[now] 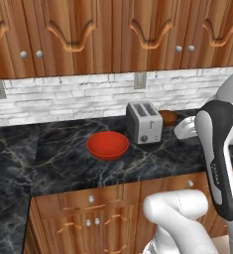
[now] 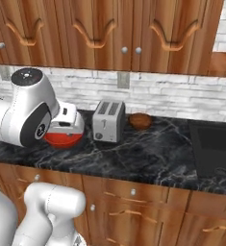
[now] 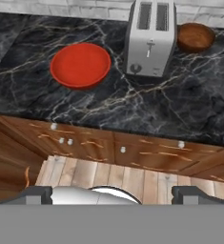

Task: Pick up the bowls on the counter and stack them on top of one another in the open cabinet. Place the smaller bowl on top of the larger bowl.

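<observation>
The wide glossy red bowl (image 1: 107, 145) (image 3: 80, 65) sits on the black marble counter (image 1: 63, 163), left of a toaster. The smaller dark brown wooden bowl (image 1: 168, 117) (image 2: 140, 120) (image 3: 195, 37) rests at the back, right of the toaster. In the right base view my arm covers much of the red bowl (image 2: 62, 139). My gripper (image 3: 116, 194) hangs high in front of the counter edge, looking down over both bowls; its fingers (image 3: 37, 193) stand wide apart, open and holding nothing. A strip of the open cabinet (image 2: 223, 63) shows at the upper right.
A silver two-slot toaster (image 1: 144, 122) (image 2: 108, 121) (image 3: 150, 38) stands between the bowls. Closed carved-door wall cabinets (image 1: 113, 34) hang above the brick backsplash. A dark recessed panel (image 2: 213, 144) lies in the counter to the right. Wooden drawers (image 3: 132, 152) run below.
</observation>
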Controlling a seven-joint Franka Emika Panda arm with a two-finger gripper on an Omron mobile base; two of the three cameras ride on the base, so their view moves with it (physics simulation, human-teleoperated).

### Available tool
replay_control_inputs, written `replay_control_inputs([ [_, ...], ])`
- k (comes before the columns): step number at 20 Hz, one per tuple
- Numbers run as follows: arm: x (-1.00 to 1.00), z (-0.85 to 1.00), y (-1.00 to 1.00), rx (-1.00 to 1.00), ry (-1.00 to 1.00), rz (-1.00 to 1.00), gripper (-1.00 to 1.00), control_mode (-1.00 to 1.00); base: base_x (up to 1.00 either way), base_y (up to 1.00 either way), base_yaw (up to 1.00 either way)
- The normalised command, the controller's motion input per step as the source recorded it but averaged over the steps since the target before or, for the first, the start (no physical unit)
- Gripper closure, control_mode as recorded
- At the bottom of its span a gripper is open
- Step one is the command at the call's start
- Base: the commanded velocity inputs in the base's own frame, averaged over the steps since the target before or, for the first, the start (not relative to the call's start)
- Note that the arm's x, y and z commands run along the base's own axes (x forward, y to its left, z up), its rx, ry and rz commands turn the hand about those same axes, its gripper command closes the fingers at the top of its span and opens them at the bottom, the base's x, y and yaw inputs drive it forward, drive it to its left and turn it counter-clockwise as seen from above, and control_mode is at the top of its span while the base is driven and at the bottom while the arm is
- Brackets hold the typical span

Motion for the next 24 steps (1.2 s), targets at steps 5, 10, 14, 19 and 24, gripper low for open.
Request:
replay_control_inputs([
  [5,0.06,-0.02,0.00,0.00,0.00,0.00,-1.00,-1.00,0.19,0.00,0.00],
  [10,0.02,-0.01,-0.13,0.00,-0.01,0.01,-1.00,-1.00,0.00,0.00,0.00],
  [14,0.00,-0.01,-0.51,0.01,0.00,0.18,-1.00,-1.00,0.00,0.00,0.00],
  [19,0.00,-0.06,-0.60,0.05,0.00,0.32,-1.00,-1.00,0.00,0.00,0.00],
  [24,0.07,-0.24,-0.37,0.07,0.00,0.37,-1.00,-1.00,0.00,0.00,0.00],
])
